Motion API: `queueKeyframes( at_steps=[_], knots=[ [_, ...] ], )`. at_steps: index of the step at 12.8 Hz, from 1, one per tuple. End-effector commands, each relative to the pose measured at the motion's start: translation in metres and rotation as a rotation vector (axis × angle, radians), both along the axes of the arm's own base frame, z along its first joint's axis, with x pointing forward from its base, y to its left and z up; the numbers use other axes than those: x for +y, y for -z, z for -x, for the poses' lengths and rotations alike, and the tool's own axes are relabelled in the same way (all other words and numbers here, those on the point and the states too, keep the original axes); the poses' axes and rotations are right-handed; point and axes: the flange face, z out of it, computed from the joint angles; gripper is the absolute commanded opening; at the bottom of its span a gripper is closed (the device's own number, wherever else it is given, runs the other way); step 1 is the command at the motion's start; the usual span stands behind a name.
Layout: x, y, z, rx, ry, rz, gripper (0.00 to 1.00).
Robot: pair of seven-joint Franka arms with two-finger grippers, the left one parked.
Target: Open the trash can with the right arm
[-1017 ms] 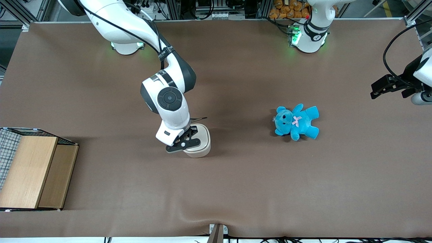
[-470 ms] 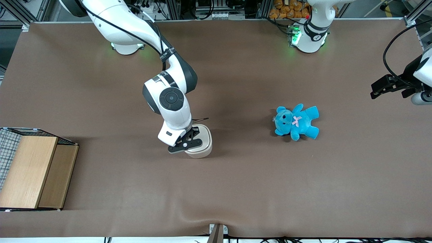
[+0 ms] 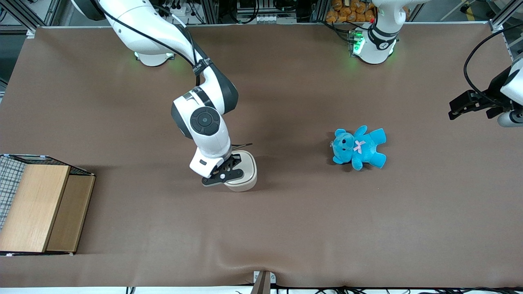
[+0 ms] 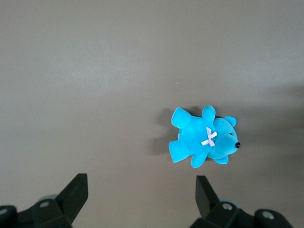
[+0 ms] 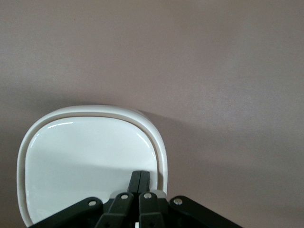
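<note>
The trash can (image 3: 246, 180) is a small cream-white bin near the table's middle, and its flat white lid (image 5: 85, 156) lies closed. The right arm (image 3: 206, 122) reaches down over it from above. My gripper (image 3: 232, 164) is shut and holds nothing. In the right wrist view its two black fingertips (image 5: 140, 178) are pressed together and rest on the lid close to the rim. The gripper's body hides part of the can in the front view.
A blue teddy bear (image 3: 359, 147) lies on the brown table toward the parked arm's end, and also shows in the left wrist view (image 4: 204, 140). A wooden box with wire mesh (image 3: 41, 204) stands at the working arm's end, near the front edge.
The right arm's wrist has shifted a little over the trash can. The can has slid slightly toward the parked arm's end. The lid stays closed.
</note>
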Motion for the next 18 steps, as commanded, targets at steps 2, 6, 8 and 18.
queueKeyframes(
  at_steps=[2, 6, 8, 18],
  knots=[
    [0.001, 0.012, 0.000, 0.001, -0.001, 0.003, 0.00],
    [0.000, 0.018, 0.002, 0.007, 0.002, 0.007, 0.00],
    [0.001, 0.022, 0.003, 0.012, 0.009, 0.008, 0.00],
    [-0.011, -0.074, 0.010, 0.028, 0.046, -0.061, 0.00]
  ],
)
